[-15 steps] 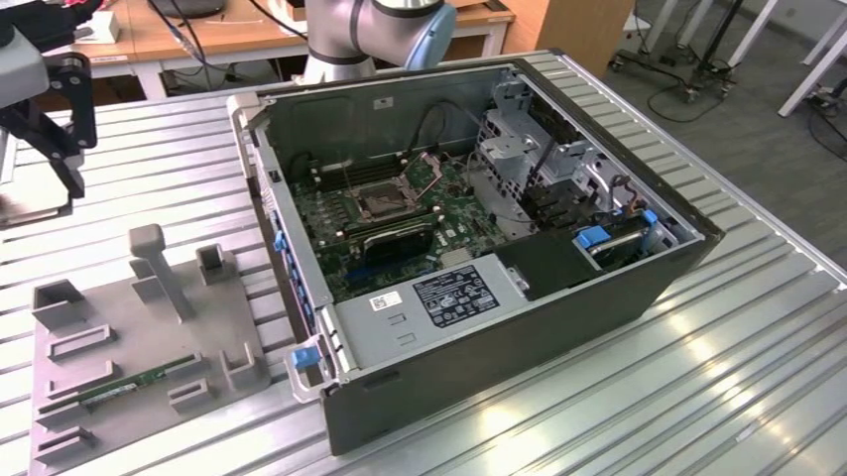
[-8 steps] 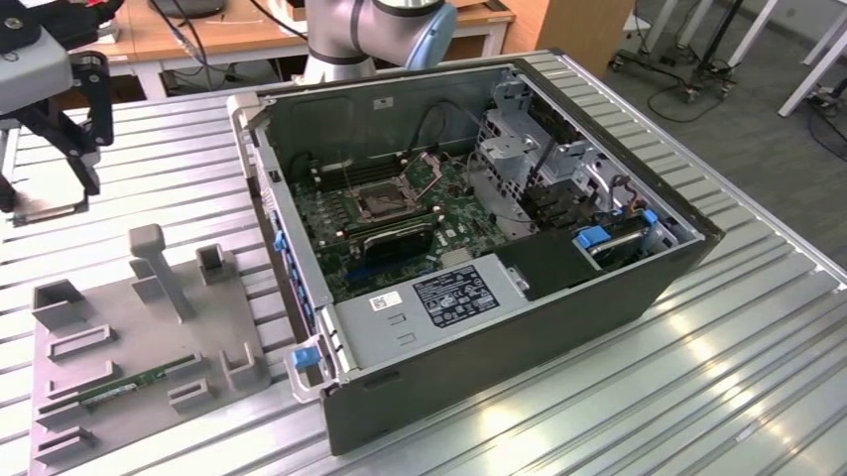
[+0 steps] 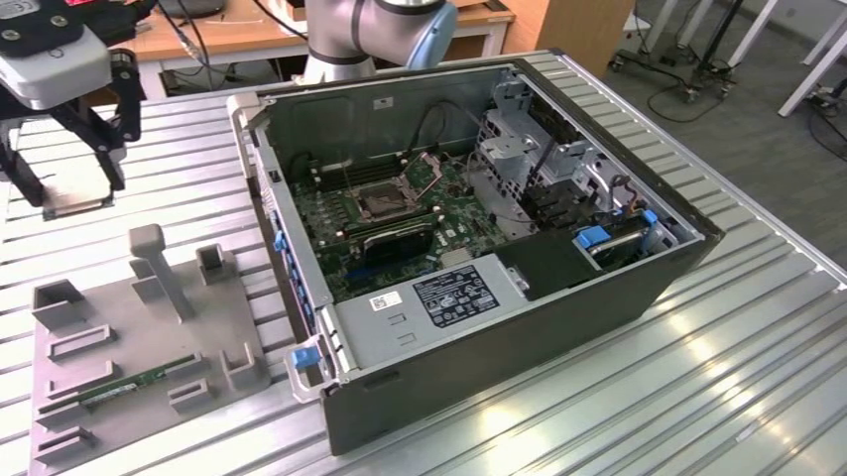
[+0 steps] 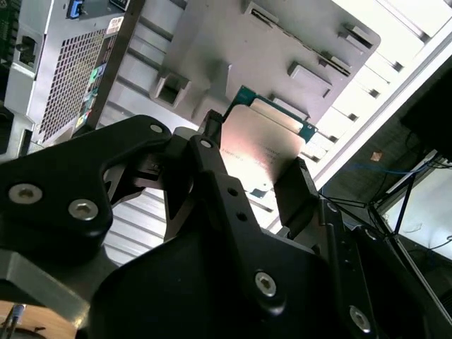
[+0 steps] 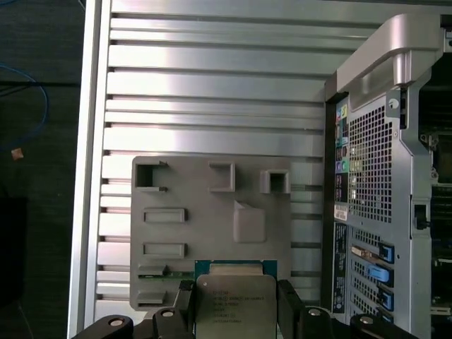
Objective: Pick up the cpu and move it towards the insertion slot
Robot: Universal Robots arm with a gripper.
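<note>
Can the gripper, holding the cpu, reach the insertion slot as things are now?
Probably yes: the case lies open with the slot uncovered; the gripper holds the cpu off to the exterior view's left.

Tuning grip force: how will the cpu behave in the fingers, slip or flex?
Likely rigid: the cpu is a flat square with a metal top. Probably light, being so thin. Its glossy top suggests smooth edges, so it might slip between the gripper fingers flanking it.
</note>
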